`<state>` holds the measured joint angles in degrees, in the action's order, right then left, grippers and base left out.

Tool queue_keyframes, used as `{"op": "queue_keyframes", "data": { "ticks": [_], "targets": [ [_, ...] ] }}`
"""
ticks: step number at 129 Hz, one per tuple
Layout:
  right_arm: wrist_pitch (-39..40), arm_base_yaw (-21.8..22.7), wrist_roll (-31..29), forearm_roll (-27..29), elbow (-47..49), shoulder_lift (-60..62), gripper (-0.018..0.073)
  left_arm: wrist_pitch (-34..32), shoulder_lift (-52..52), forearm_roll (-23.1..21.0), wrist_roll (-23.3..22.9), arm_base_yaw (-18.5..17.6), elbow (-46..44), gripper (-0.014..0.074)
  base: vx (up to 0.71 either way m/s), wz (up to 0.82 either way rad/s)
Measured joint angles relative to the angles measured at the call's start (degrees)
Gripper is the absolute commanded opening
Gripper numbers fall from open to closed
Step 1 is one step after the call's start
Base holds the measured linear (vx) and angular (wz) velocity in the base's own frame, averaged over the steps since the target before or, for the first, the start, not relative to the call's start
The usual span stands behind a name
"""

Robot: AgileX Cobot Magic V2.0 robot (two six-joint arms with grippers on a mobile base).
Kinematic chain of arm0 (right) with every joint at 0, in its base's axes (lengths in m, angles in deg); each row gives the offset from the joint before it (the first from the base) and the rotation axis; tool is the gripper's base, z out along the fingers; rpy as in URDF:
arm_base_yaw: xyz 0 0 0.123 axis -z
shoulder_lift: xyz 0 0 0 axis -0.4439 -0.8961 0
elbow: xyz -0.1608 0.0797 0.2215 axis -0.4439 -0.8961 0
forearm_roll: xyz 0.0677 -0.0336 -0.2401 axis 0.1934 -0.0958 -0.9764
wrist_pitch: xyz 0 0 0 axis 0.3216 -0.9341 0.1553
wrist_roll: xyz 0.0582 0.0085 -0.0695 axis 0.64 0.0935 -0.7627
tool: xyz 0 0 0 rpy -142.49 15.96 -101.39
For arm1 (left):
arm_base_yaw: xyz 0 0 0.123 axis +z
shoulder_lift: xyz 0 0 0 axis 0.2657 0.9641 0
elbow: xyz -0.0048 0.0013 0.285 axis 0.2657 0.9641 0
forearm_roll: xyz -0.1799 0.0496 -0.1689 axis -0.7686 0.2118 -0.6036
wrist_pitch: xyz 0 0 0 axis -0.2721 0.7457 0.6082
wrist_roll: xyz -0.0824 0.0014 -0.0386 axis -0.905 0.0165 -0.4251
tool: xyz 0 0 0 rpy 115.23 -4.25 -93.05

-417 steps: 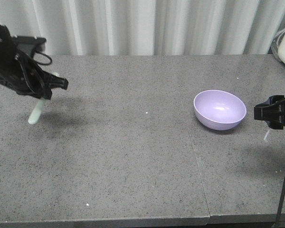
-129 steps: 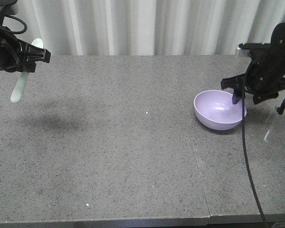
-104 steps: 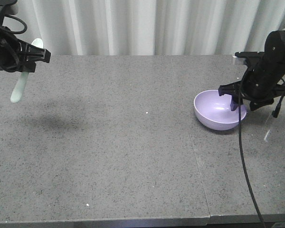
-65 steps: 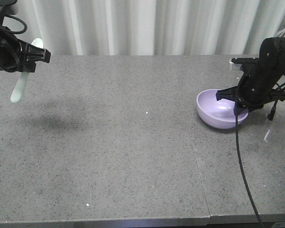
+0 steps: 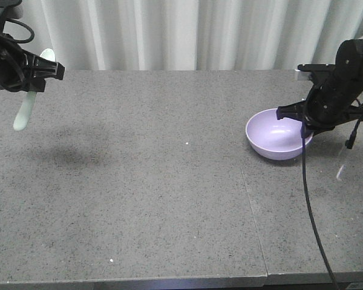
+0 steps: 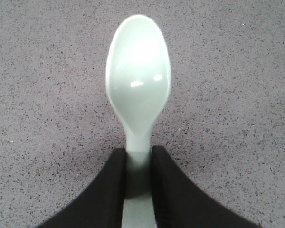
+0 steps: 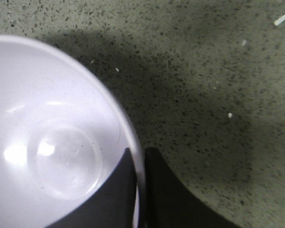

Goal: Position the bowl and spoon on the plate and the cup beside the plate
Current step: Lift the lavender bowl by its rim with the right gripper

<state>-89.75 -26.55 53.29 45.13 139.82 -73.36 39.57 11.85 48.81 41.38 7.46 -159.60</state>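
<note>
The lavender bowl (image 5: 277, 135) sits at the right of the grey table, slightly raised and tilted. My right gripper (image 5: 304, 125) is shut on its right rim, one finger inside and one outside; the wrist view shows the bowl (image 7: 52, 137) rim pinched in the right gripper (image 7: 140, 164). At the far left my left gripper (image 5: 36, 77) is held high above the table, shut on the handle of the mint-green spoon (image 5: 25, 110), which is held scoop up. In the left wrist view the spoon (image 6: 138, 90) sticks out from the left gripper (image 6: 138, 168). The plate and the cup are out of view.
The grey speckled table (image 5: 169, 181) has a seam (image 5: 254, 211) running front to back right of centre. White curtains (image 5: 181, 33) hang behind it. A black cable (image 5: 311, 217) trails down from my right arm to the front edge.
My right gripper came in from the right, dropped over the bowl's right rim and shut on it. The bowl has since shifted a little left and lifted. The left arm has held the spoon still.
</note>
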Motion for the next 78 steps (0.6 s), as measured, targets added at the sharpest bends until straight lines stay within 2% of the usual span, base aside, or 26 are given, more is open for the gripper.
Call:
{"op": "queue_keyframes", "data": {
  "ticks": [43,78],
  "targets": [
    [-0.7,0.0,-1.0,0.9,-0.2,8.4,-0.0003,0.0,0.0,0.0,0.0,0.0,0.0,-0.0008,0.00,0.00],
    [-1.6,0.0,-3.2,6.7,-0.2,15.5,-0.0003,0.0,0.0,0.0,0.0,0.0,0.0,-0.0008,0.00,0.00]
  ]
}}
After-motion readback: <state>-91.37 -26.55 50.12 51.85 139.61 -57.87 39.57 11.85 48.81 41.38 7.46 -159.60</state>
